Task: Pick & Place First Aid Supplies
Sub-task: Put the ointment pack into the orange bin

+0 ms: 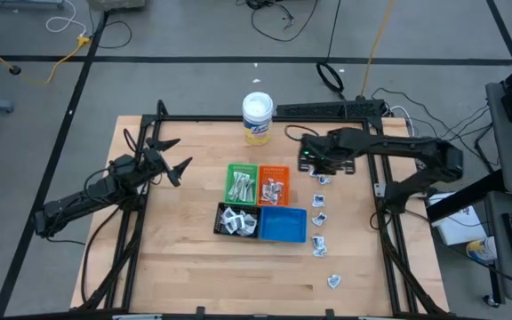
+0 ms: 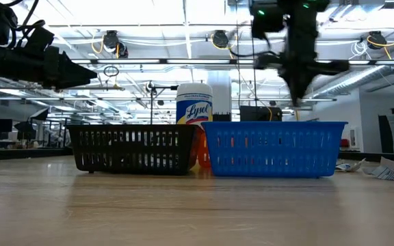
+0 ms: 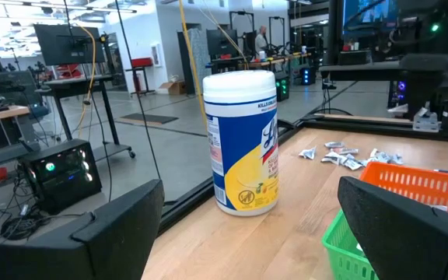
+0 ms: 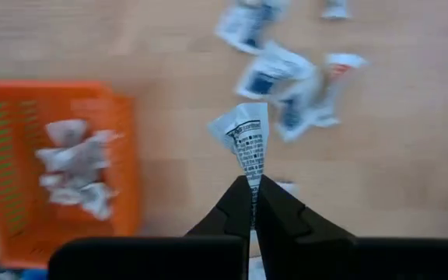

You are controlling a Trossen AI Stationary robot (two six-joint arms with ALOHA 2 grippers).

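The first aid supplies are small white packets with dark print. Several lie loose on the table point(image 1: 320, 218) right of the trays, and more fill the green tray point(image 1: 242, 182), orange tray point(image 1: 274, 185) and black tray point(image 1: 236, 220). My right gripper point(image 4: 253, 185) is shut on one packet point(image 4: 243, 136), high above the table just right of the orange tray point(image 4: 22, 101). In the low view it point(image 2: 298, 92) hangs above the blue tray point(image 2: 272, 147). My left gripper point(image 1: 174, 162) waits open and level at the table's left, facing the tub point(image 3: 243, 140). My right gripper pinches the packet by its narrow end point(image 4: 252, 167) between its two fingertips. The fingers point steeply down from above. The packet sticks out below the fingertips, lifted clear of the table, its wider end point(image 4: 236, 124) free.
The white-lidded, yellow-labelled tub point(image 1: 257, 116) stands at the table's far edge behind the trays. The blue tray point(image 1: 283, 225) sits near-right in the tray cluster. Loose packets run in a line toward the near edge point(image 1: 334, 281). Bare wood lies in front of the trays and at the left.
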